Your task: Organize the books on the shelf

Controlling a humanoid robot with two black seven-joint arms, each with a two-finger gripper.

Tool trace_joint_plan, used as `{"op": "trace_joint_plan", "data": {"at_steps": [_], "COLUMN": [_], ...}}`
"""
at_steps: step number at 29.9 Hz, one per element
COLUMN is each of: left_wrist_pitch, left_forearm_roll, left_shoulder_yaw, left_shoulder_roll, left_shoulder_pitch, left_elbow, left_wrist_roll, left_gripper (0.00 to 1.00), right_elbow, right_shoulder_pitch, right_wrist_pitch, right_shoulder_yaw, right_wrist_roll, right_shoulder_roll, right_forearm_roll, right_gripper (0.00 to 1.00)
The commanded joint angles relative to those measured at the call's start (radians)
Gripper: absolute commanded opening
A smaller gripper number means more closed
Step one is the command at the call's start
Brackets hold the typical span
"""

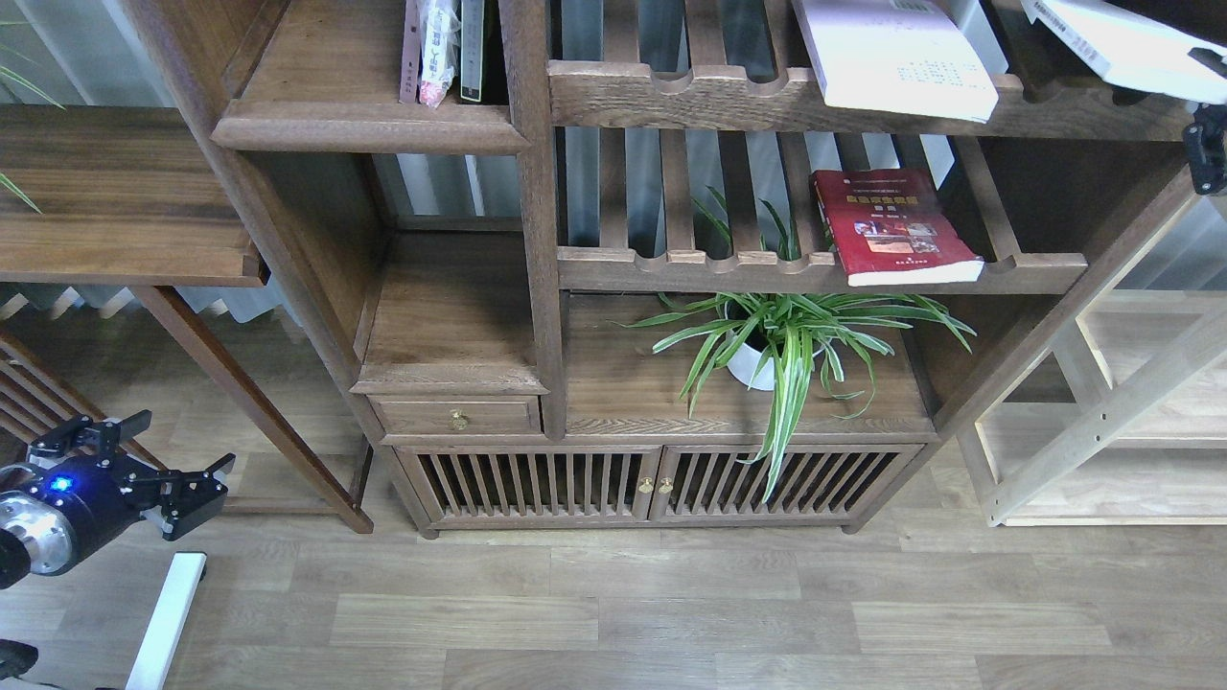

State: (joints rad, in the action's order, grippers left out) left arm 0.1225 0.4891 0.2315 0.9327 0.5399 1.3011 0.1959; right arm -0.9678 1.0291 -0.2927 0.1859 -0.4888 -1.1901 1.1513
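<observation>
Right end effector (pixel 1206 144) cut off at frame edge.

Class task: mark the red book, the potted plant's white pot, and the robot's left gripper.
Red book (pixel 891 228), head view, middle of its front cover.
White pot (pixel 752 369), head view, its visible lower wall.
Left gripper (pixel 213 481), head view, between its fingertips.

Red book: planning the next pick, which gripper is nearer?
Right. The right gripper is at the frame edge, just up-right of the red book; the left gripper hangs far down-left.
</observation>
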Motion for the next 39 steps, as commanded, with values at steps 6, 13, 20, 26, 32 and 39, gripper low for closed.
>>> {"op": "trace_joint_plan", "data": {"at_steps": [6, 13, 20, 26, 32, 39], "left_wrist_pitch": [0.014, 0.014, 0.016, 0.016, 0.017, 0.017], "left_forearm_roll": [0.000, 0.000, 0.000, 0.000, 0.003, 0.003], "left_shoulder_yaw": [0.000, 0.000, 0.000, 0.000, 0.000, 0.000], "left_shoulder_roll": [-0.011, -0.012, -0.014, -0.015, -0.017, -0.017], "left_shoulder_pitch": [-0.001, -0.001, 0.000, 0.002, 0.002, 0.002], "left_elbow": [-0.025, -0.025, -0.029, -0.029, -0.036, -0.036], "left_wrist_roll": [0.043, 0.054, 0.054, 0.054, 0.054, 0.054], "left_gripper": [1.00, 1.00, 1.00, 1.00, 1.00, 1.00], "right_elbow": [-0.101, -0.158, -0.204, -0.239, -0.281, -0.322], "right_shoulder_pitch": [-0.003, -0.003, -0.003, -0.003, -0.004, -0.004], "right_wrist_pitch": [0.003, 0.003, 0.001, 0.003, 0.026, 0.073], "right_shoulder_yaw": [0.018, 0.026, 0.036, 0.040, 0.038, 0.038], "right_wrist_roll": [0.000, 0.000, 0.000, 0.000, 0.000, 0.000], "right_shoulder_roll": [-0.082, -0.109, -0.158, -0.220, -0.281, -0.327], "right_forearm_roll": [-0.038, -0.050, -0.062, -0.070, -0.117, -0.140], "right_gripper": [0.00, 0.00, 0.00, 0.00, 0.00, 0.01]}}
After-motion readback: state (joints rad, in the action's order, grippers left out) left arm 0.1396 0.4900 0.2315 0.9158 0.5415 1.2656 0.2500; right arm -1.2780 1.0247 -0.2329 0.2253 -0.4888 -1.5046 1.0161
